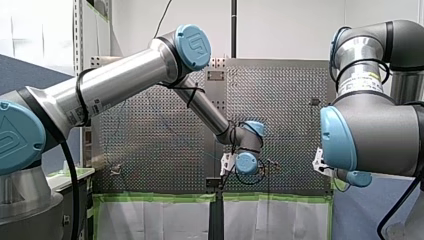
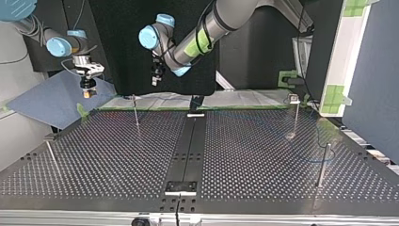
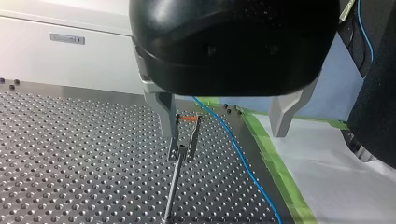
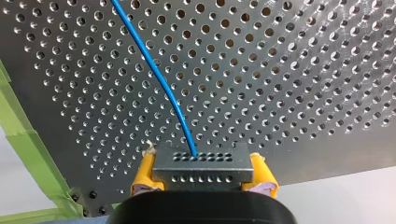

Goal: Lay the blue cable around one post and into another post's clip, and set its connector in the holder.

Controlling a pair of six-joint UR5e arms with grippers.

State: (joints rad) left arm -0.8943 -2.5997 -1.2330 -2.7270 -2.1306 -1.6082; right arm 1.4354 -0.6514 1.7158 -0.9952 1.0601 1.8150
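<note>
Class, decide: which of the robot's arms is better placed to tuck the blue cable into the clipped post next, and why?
Left, probably. My left gripper hangs open at the clipped post, with the blue cable just beside it. My right gripper is shut on the connector.

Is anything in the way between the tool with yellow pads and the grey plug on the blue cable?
Nothing visible. My right tool grips the connector between its yellow pads. Only the blue cable leads away from it over the perforated table.

Robot lab with perforated table (image 2: 94, 160)
</note>
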